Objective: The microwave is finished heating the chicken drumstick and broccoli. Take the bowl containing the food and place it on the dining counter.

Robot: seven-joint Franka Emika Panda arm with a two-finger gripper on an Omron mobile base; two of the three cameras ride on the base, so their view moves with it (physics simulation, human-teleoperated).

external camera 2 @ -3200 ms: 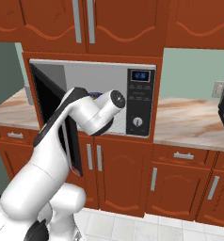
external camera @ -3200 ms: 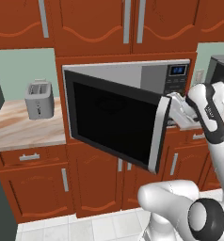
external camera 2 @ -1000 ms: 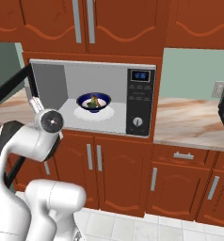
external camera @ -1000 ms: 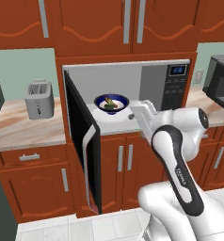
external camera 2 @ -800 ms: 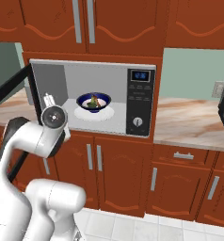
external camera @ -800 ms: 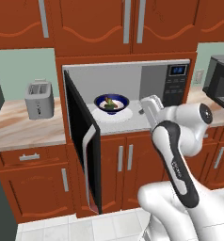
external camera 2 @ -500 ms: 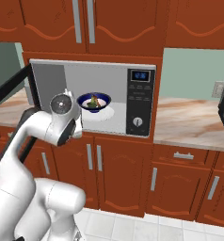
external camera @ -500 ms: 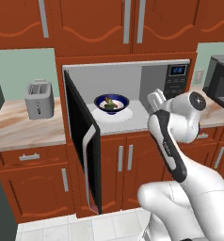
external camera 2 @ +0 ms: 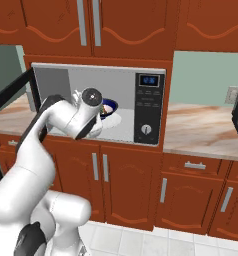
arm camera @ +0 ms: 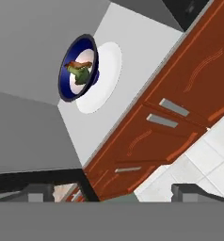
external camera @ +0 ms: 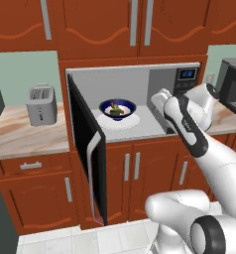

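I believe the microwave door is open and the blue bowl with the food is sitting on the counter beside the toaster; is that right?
Not quite. The microwave door is open, but the bowl with the food sits inside the microwave on its white turntable plate, not on the counter beside the toaster. The left base view shows it.

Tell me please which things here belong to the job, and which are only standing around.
For the job: microwave, bowl, chicken drumstick, broccoli, open fingers.
Only standing around: toaster, coffee machine.
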